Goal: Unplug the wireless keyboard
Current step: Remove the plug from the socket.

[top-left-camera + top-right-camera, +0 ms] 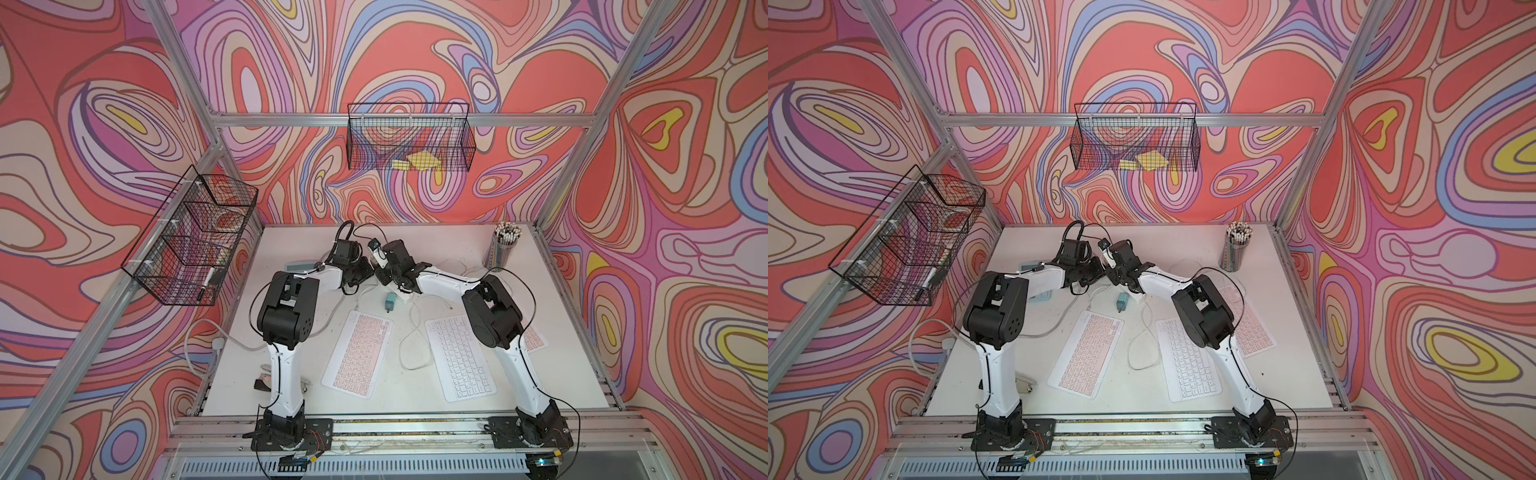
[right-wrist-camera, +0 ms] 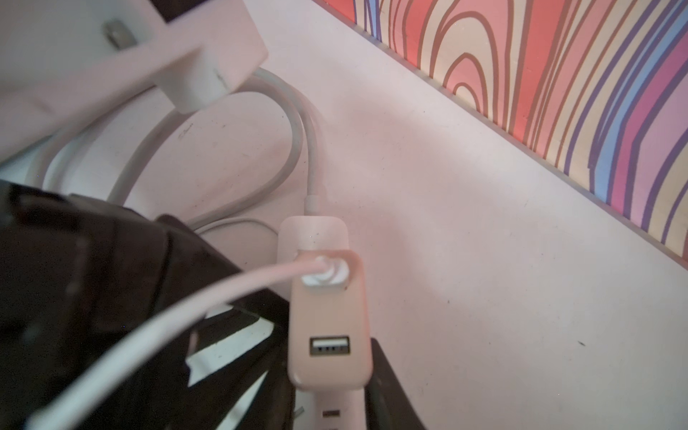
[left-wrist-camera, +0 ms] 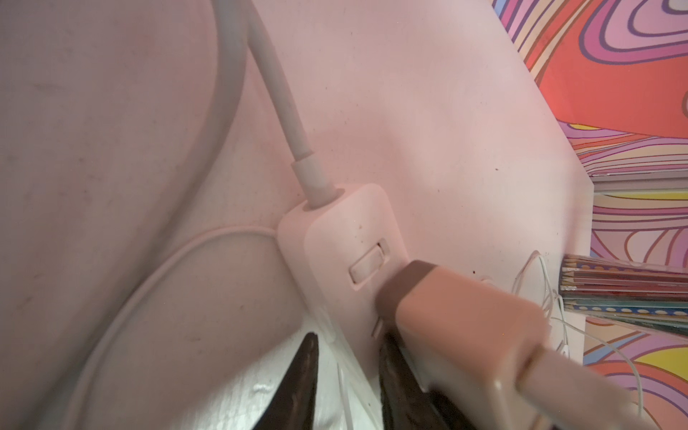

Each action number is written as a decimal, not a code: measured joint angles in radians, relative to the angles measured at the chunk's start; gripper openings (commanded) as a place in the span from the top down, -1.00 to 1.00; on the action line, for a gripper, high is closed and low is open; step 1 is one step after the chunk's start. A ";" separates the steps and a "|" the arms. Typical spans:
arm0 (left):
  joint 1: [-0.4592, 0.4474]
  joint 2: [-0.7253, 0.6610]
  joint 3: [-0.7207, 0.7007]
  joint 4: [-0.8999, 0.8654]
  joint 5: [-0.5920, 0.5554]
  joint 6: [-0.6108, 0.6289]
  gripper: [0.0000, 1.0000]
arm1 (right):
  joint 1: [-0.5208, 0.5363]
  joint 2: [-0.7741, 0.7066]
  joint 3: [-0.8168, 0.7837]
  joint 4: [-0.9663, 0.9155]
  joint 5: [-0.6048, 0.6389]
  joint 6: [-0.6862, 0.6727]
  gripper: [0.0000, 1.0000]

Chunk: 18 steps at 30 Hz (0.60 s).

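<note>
My right claw (image 2: pixel 329 372) grips the USB charger (image 2: pixel 329 320), which stands upright in the power strip (image 3: pixel 335 223) at the far middle of the tabletop (image 1: pixel 569 374). My left claw (image 3: pixel 353 372) clamps that power strip. I judge the pull must go straight up.

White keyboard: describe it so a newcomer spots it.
On the white table, three keyboards lie side by side. The white keyboard is the middle one. Its keys are white, unlike the pink-keyed keyboard on one side and the half-hidden pink-keyed keyboard on the other.
</note>
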 measured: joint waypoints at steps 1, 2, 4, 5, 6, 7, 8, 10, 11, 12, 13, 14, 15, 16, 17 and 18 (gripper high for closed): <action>0.000 0.000 0.000 0.000 0.000 0.001 0.40 | -0.006 0.000 0.000 -0.002 -0.018 0.013 0.89; 0.000 0.001 0.001 0.001 0.000 0.003 0.40 | -0.015 0.000 0.001 -0.003 -0.042 0.030 0.89; 0.000 0.004 0.002 0.008 0.001 0.004 0.40 | -0.040 0.000 0.001 -0.004 -0.112 0.079 0.89; 0.000 0.006 0.002 0.013 0.004 0.004 0.41 | -0.055 0.000 0.001 -0.003 -0.156 0.110 0.89; 0.000 0.007 0.002 0.017 0.006 0.004 0.40 | -0.071 0.000 -0.001 -0.002 -0.201 0.143 0.89; -0.002 0.008 0.002 0.021 0.009 0.004 0.41 | -0.087 0.000 -0.005 0.003 -0.246 0.178 0.88; -0.005 0.010 0.002 0.024 0.013 0.004 0.40 | -0.100 0.000 -0.011 0.011 -0.283 0.209 0.88; -0.010 0.013 0.002 0.032 0.018 0.004 0.40 | -0.127 0.000 -0.026 0.029 -0.357 0.269 0.88; -0.011 0.013 0.002 0.034 0.020 0.004 0.40 | -0.134 0.000 -0.028 0.032 -0.377 0.285 0.88; -0.013 0.014 0.002 0.035 0.021 0.003 0.39 | -0.139 0.000 -0.031 0.034 -0.393 0.299 0.88; -0.013 0.014 0.002 0.036 0.022 0.003 0.39 | -0.142 0.000 -0.032 0.035 -0.402 0.309 0.88; -0.013 0.015 0.002 0.037 0.024 0.003 0.38 | -0.143 0.000 -0.034 0.038 -0.406 0.314 0.88; -0.013 0.016 0.002 0.040 0.024 -0.001 0.36 | -0.144 0.001 -0.037 0.043 -0.409 0.319 0.88; -0.013 0.019 0.002 0.043 0.026 -0.005 0.35 | -0.145 0.001 -0.040 0.050 -0.411 0.325 0.88; -0.013 0.021 0.002 0.048 0.028 -0.013 0.35 | -0.145 0.002 -0.040 0.051 -0.413 0.329 0.88; -0.012 0.024 0.002 0.052 0.032 -0.021 0.35 | -0.146 0.002 -0.040 0.053 -0.415 0.333 0.88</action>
